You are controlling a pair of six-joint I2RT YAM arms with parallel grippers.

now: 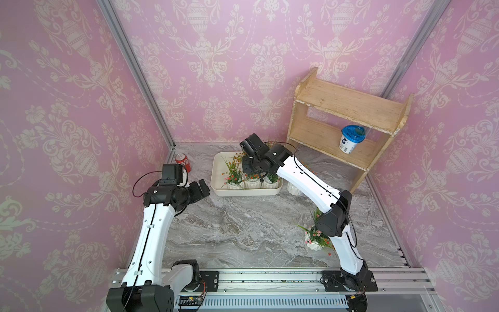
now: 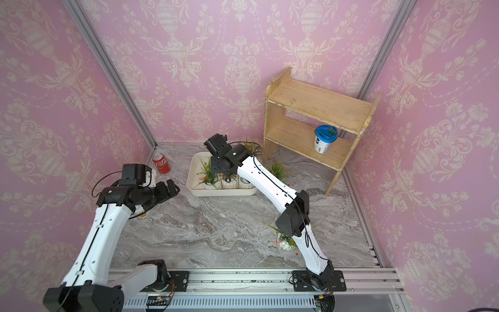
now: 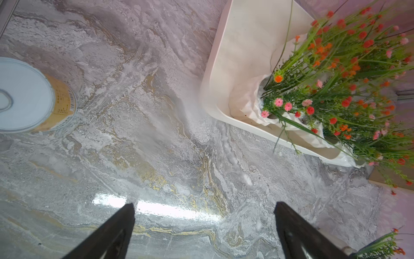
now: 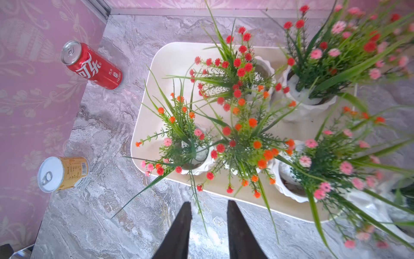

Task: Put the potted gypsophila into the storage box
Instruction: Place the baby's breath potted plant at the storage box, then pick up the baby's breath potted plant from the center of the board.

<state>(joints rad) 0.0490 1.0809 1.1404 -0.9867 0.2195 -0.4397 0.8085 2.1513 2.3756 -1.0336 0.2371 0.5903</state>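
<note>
Pink wallpaper with pale ornaments closes the cell on three sides, and its floor is a grey marbled table (image 1: 243,229). At the far left, near the back corner, a red cola can (image 1: 183,161) stands upright. In the right wrist view a short yellow tin (image 4: 65,173) with a white pull-ring lid stands apart from the can, more to the front. The left gripper (image 3: 205,205) hangs over the table between this tin and the box, with its jaws wide apart and nothing between them.

Next comes the storage box (image 1: 243,192), lying flat on the table. Inside it stands the potted gypsophila (image 1: 252,183): in a top view three white pots are side by side along the near wall, and the right wrist view shows more pots (image 4: 262,67) behind them. The right gripper (image 4: 209,203) points down over these plants; its jaws stand a little apart and hold nothing.

Just beside the right wall of the box, outside it, one more pot (image 1: 293,189) stands partly under the right arm. Further right a wooden shelf (image 1: 348,105) stands by the wall, with a blue-lidded white cup (image 1: 351,141) on its lower board. A last pot (image 1: 314,241) stands at the front right, half hidden by the right arm's elbow, well apart from the box.
</note>
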